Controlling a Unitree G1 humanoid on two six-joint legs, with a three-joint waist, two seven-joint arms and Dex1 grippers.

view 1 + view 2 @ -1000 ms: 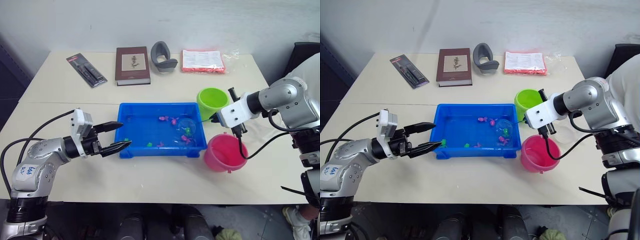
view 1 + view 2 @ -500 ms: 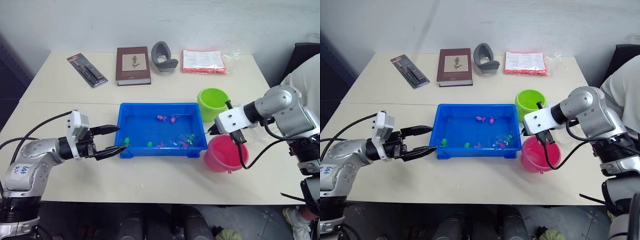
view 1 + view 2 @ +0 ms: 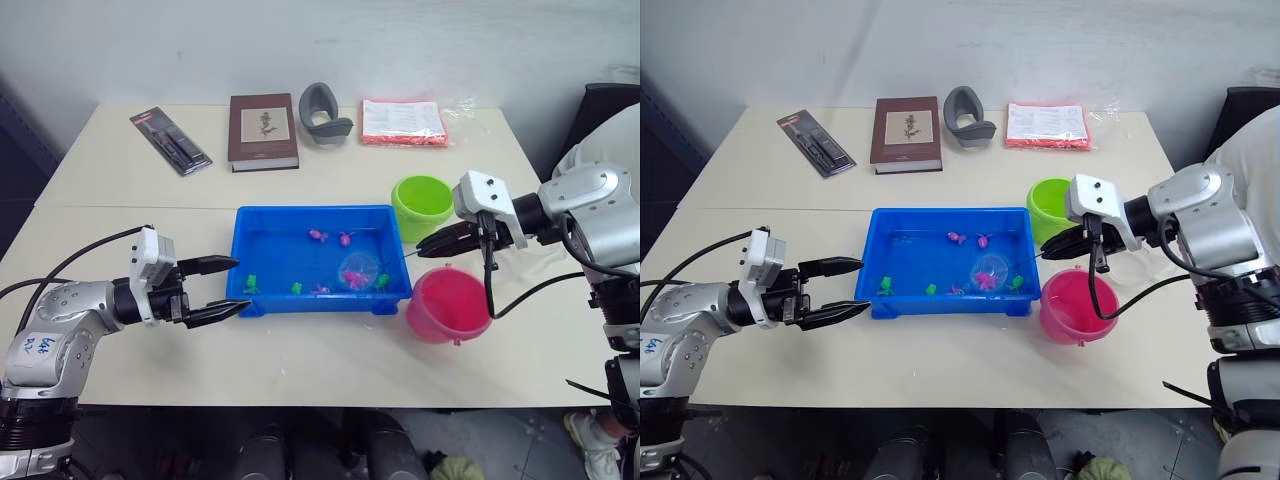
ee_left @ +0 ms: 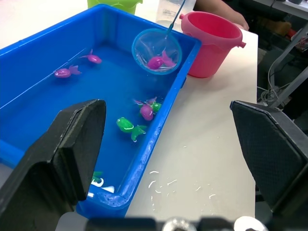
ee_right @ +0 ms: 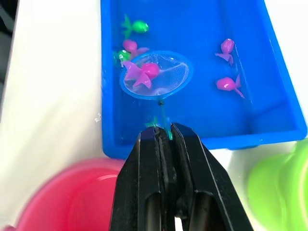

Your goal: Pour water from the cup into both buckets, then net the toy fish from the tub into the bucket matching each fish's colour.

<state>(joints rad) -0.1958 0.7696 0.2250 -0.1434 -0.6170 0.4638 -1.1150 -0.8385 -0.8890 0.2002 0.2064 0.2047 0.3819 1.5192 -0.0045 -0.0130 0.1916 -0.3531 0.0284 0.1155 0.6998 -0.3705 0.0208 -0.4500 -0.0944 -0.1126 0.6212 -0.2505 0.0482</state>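
the pale counter (image 3: 330, 370) carries everything. largest on it is the blue tub (image 3: 270, 222), shallow and rectangular, sitting near the middle with water in it. just off its right end stand the two buckets: the lime green bucket (image 3: 424, 205) toward the far side and the pink bucket (image 3: 448, 306) nearer the front edge, close to the tub's corner. along the far side of the counter lie a dark red book (image 3: 263, 131), a grey curved holder (image 3: 324, 104), a clear packet with red print (image 3: 404, 122) and a black flat package (image 3: 170, 141).

the right claw (image 3: 449, 238) hangs between the two buckets, its fingers pressed together on the thin handle of the net (image 5: 156, 74). the net's light blue hoop is raised over the right part of the tub, and a pink fish (image 5: 143, 71) lies in its mesh. the left claw (image 3: 225, 288) hovers just beside the tub's left end, fingers spread wide and holding nothing.

scattered in the tub are the small toy fish: two pink ones (image 3: 331, 237) near the far wall, a pink and green cluster (image 4: 147, 110) near the front wall by the net, and more green ones (image 3: 252, 286) toward the front left. small water drops (image 4: 178, 185) dot the counter in front of the tub.
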